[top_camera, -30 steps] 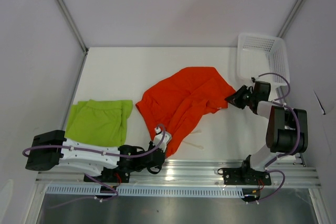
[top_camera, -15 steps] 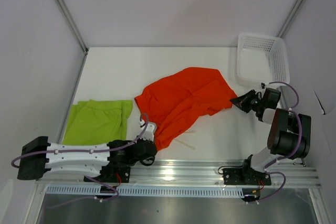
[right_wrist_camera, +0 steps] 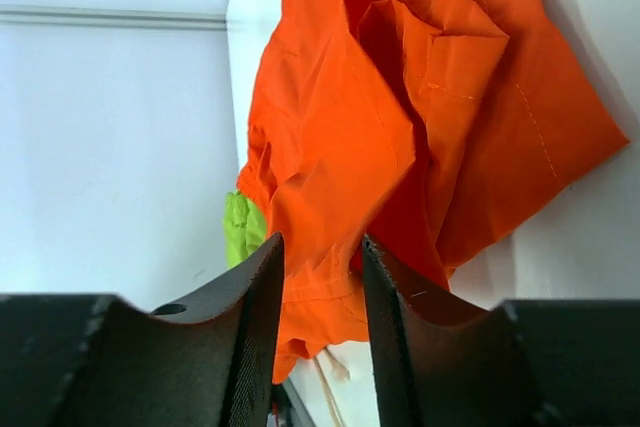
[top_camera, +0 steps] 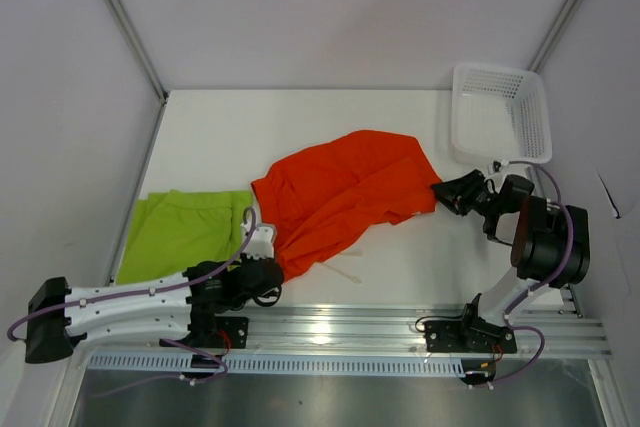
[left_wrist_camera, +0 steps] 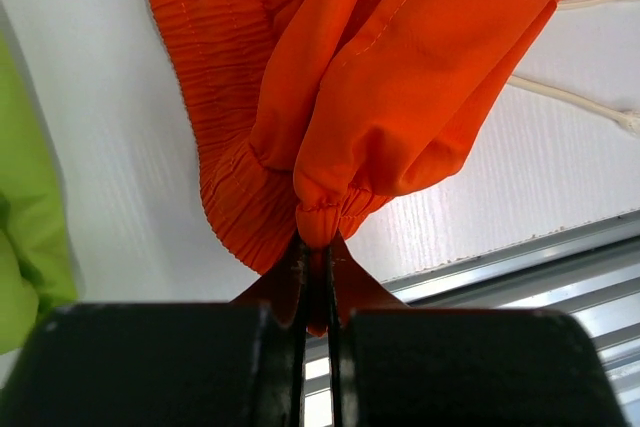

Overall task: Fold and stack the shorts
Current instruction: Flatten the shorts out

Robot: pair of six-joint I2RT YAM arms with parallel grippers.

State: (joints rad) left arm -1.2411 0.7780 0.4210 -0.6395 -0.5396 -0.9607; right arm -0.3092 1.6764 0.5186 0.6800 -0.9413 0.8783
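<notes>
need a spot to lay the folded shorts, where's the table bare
Widest bare patch: the far strip of table between back wall, orange shorts and basket. Smaller one: by the front rail, between orange shorts and right arm. Crowded: near left, with green shorts and left hand gripping the orange shorts.

Bright, even light washes the white table, leaving faint soft shadows under the orange-red shorts. Below the shorts the metal rail glares; both wrist views blur darkly at their near edge.
</notes>
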